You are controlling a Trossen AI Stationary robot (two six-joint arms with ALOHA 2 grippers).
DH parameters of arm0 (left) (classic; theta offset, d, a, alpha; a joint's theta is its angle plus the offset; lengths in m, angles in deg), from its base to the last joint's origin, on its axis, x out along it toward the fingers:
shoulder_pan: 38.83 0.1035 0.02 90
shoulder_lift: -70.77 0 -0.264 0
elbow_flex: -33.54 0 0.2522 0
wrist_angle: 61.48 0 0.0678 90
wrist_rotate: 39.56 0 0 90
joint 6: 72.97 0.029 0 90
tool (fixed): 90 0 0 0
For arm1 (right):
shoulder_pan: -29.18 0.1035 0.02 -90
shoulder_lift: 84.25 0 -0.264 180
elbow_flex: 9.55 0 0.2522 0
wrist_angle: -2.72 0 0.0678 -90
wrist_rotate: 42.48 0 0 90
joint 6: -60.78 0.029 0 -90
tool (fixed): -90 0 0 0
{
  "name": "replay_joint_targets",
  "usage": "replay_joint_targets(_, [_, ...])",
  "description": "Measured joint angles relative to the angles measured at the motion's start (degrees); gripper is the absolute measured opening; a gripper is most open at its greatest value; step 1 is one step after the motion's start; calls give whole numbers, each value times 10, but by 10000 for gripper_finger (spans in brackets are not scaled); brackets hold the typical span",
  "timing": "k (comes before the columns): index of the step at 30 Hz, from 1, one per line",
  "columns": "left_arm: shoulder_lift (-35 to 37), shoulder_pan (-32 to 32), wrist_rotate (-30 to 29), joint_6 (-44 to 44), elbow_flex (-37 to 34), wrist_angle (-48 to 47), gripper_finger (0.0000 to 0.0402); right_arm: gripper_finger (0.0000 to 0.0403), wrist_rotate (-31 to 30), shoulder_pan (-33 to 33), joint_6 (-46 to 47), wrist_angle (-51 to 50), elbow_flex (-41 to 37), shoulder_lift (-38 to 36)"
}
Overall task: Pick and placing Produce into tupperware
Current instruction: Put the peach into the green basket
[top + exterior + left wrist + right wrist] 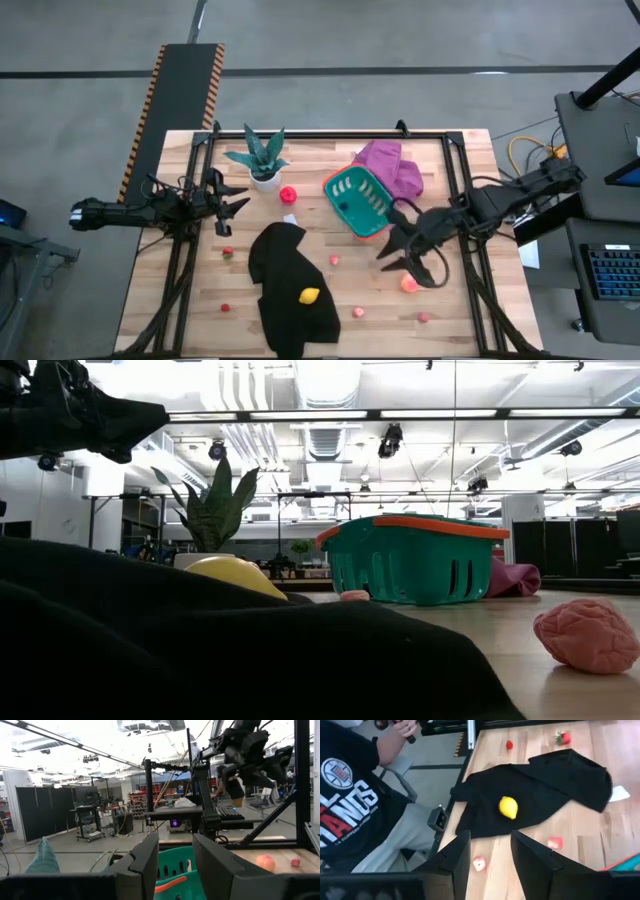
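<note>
Nearest you, the small yellow toy lemon (310, 296) lies on the crumpled black cloth (290, 290), with small pink and red toy pieces scattered around it on the pale wooden table (460, 330). Your right gripper (405, 262) hangs high above the table, fingers part open and holding nothing, to one side of the tilted teal rectangular plastic container with an orange rim (358, 201). Your left gripper (237, 199) waits farther left near the potted green plant (260, 158), fingers slightly apart and empty.

Container (358, 201): teal, orange rim. Cloth (393, 166): purple. Second cloth (290, 285): black. Lemon (310, 296): yellow. Fruit (409, 284) by right gripper: orange-pink. Plant (259, 152): green, white pot. Table (200, 280): pale wood. Ramp (180, 90): black, orange-striped edges.
</note>
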Motion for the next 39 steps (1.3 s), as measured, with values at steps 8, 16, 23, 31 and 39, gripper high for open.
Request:
replay_joint_targets(8, [-3, 0, 0, 0, 0, 0, 108, 213, -8, 14, 48, -3, 0, 26])
replay_joint_targets(16, [-3, 0, 0, 0, 0, 0, 108, 304, 32, 21, 100, -8, 0, 60])
replay_joint_targets(23, [-3, 0, 0, 1, 0, 0, 108, 316, 118, 49, 190, -62, 19, 82])
replay_joint_targets(31, [-5, 0, 0, 1, 0, 1, 108, 299, 81, 126, 218, -140, 39, 99])
replay_joint_targets(39, [-5, 0, 0, 1, 0, 2, 108, 297, -112, 184, 346, -252, 27, 100])
